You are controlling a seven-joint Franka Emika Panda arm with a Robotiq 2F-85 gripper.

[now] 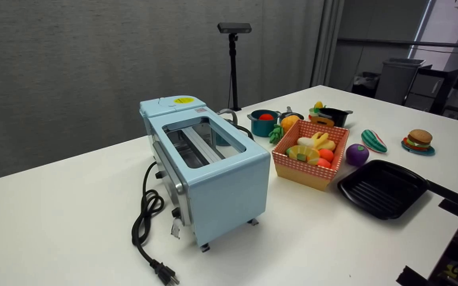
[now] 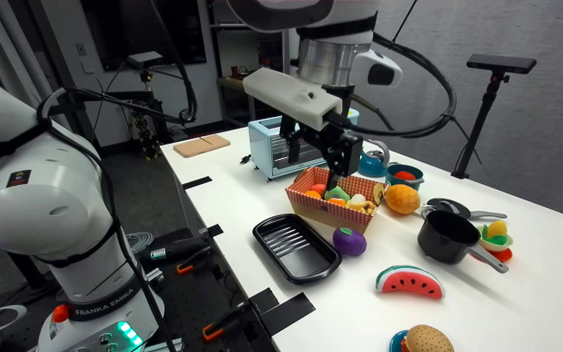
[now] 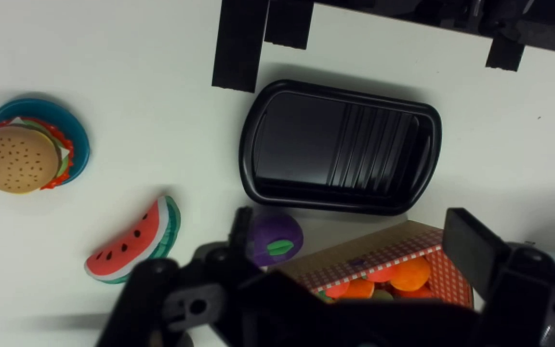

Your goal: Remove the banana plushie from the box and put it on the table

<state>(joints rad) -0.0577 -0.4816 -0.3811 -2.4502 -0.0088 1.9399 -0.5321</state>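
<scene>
- The gripper [image 2: 312, 173] hung high over the table on the pan's side of the box [image 2: 325, 216], its jaws spread; in the wrist view a wide gap stood between the two fingers [image 3: 472, 249].
- The banana [image 1: 319, 140] lay inside the box, in its far half in an exterior view, against a pale toy [image 1: 304, 142].
- In the near half of the box sat a round yellow toy [image 1: 309, 151] and two red toys [image 1: 326, 155].
- In an exterior view a green toy [image 2: 338, 194] lay about midway along the box, seen below the gripper, with an orange toy [image 2: 312, 194] to its left and the banana to its right.
- The box stood on the white table [image 1: 74, 222].
- A black pan [image 3: 325, 144] lay on the table near the box; a purple toy [image 2: 349, 241] sat just beside the pan and close to the box, though whether it touched either could not be told.
- In an exterior view a watermelon slice [image 2: 410, 282] lay to the right of the pan, well apart from the box.
- The burger [image 3: 17, 159] rested on a blue plate [image 3: 81, 144], to the left of the pan in the wrist view.
- The toaster [image 1: 221, 186] stood to the left of the box in an exterior view, apart from it, and a black plug [image 1: 164, 273] lay on the table, nearer than the toaster.
- Farther off than the box stood a teal pot [image 1: 262, 128] with a red ball [image 1: 266, 117] in it, with a blue kettle [image 2: 372, 164] nearby.
</scene>
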